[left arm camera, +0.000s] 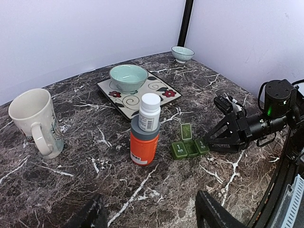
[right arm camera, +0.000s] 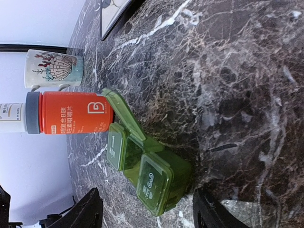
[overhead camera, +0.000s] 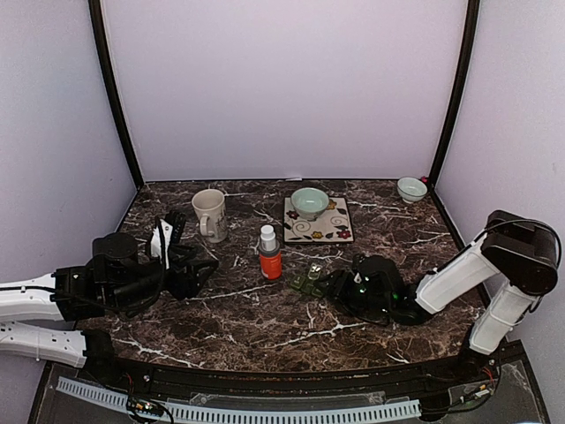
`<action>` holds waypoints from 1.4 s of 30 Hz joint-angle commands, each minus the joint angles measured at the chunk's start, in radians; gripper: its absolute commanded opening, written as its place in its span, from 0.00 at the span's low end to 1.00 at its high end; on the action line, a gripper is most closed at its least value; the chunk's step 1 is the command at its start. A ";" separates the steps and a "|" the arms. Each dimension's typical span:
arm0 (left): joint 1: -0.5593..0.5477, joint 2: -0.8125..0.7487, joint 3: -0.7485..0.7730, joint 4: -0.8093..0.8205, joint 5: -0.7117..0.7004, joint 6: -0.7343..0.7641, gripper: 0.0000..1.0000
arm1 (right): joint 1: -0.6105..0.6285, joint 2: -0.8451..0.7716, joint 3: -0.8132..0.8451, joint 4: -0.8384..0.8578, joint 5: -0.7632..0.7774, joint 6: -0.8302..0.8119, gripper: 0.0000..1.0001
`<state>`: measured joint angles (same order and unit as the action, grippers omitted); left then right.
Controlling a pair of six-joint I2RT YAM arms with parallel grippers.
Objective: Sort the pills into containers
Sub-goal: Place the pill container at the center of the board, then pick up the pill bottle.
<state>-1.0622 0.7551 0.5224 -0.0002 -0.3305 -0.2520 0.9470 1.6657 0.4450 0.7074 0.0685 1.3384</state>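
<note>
The dark green pill-box strip (overhead camera: 307,283) of three joined compartments lies on the marble table, right of centre. Its middle lid stands open; the lids marked 1 and 3 are shut. It also shows in the left wrist view (left arm camera: 189,147) and the right wrist view (right arm camera: 152,173). An orange pill bottle (overhead camera: 269,254) with a grey cap and a small white bottle on top stands upright just left of it (left arm camera: 144,135). No loose pills show. My right gripper (right arm camera: 148,202) is open, low at the table, with the end marked 3 between its fingers. My left gripper (left arm camera: 151,213) is open and empty, left of the bottle.
A beige mug (overhead camera: 209,215) stands at the back left. A floral tile (overhead camera: 328,228) at the back centre bears a pale green bowl (overhead camera: 309,201). A second small bowl (overhead camera: 411,188) sits in the back right corner. Purple walls close in the table.
</note>
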 commanded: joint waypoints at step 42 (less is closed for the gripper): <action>0.008 -0.080 0.006 -0.053 -0.046 -0.081 0.70 | 0.125 0.224 1.337 -1.424 0.252 -0.992 0.68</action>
<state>-1.0622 0.6975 0.5171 -0.0334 -0.3813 -0.3199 1.0634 1.8740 1.7420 -0.6468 0.3836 0.3698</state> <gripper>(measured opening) 0.700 0.670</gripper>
